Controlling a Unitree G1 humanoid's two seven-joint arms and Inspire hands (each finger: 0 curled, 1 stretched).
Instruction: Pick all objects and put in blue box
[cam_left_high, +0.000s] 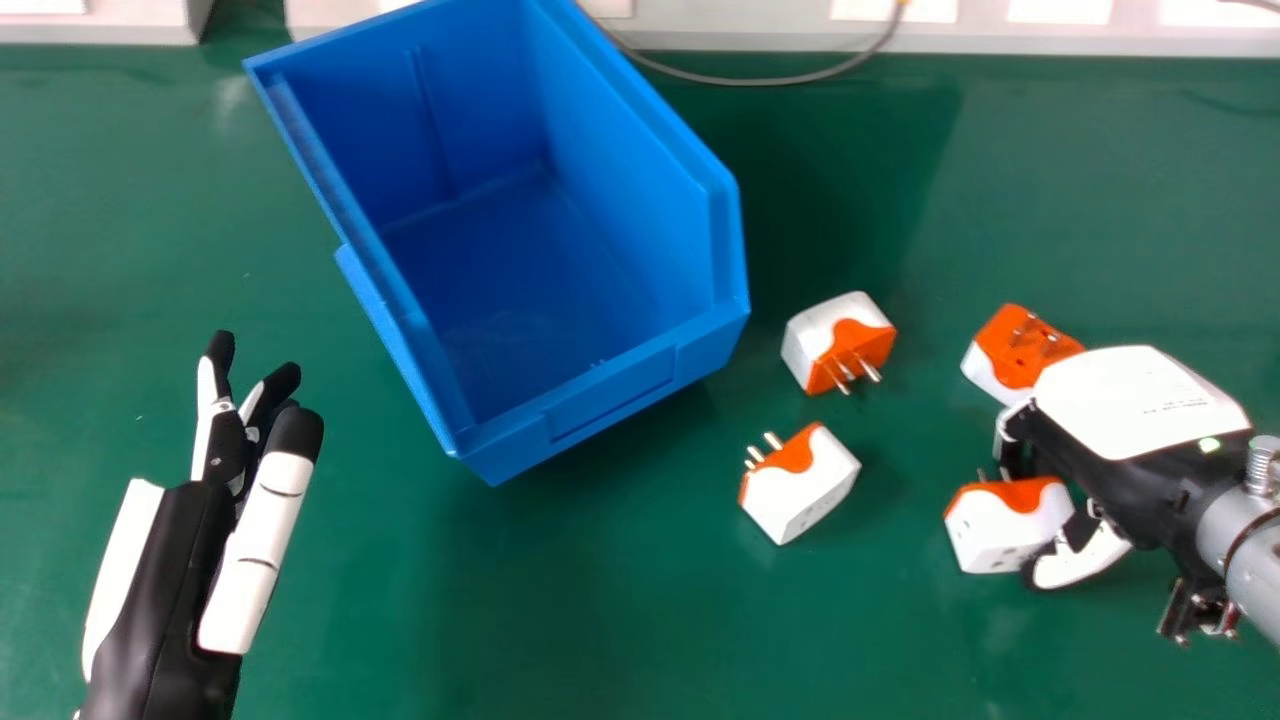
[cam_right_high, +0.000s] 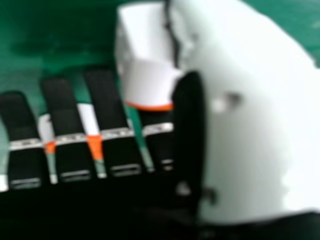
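Note:
My right hand (cam_left_high: 1138, 405) is low over the table at the right, open, its thumb beside a white and orange plug adapter (cam_left_high: 1005, 530). In the right hand view that adapter (cam_right_high: 147, 82) lies between the thumb and the nearest finger of my right hand (cam_right_high: 107, 102); whether both press on it I cannot tell. Just beyond the hand is another adapter (cam_left_high: 1020, 345), partly covered by it. Two more lie right of the blue box: one (cam_left_high: 838, 342) close to its corner, another (cam_left_high: 798, 485) nearer me. The blue box (cam_left_high: 600, 395) has no adapter inside. My left hand (cam_left_high: 250, 560) is open at the lower left.
A grey cable (cam_left_high: 780, 80) curves over the table's far edge beside a pale ledge (cam_left_high: 740, 35). The box's raised side wall (cam_left_high: 640, 130) faces the adapters. Green tabletop (cam_left_high: 600, 600) stretches between my hands in front of the box.

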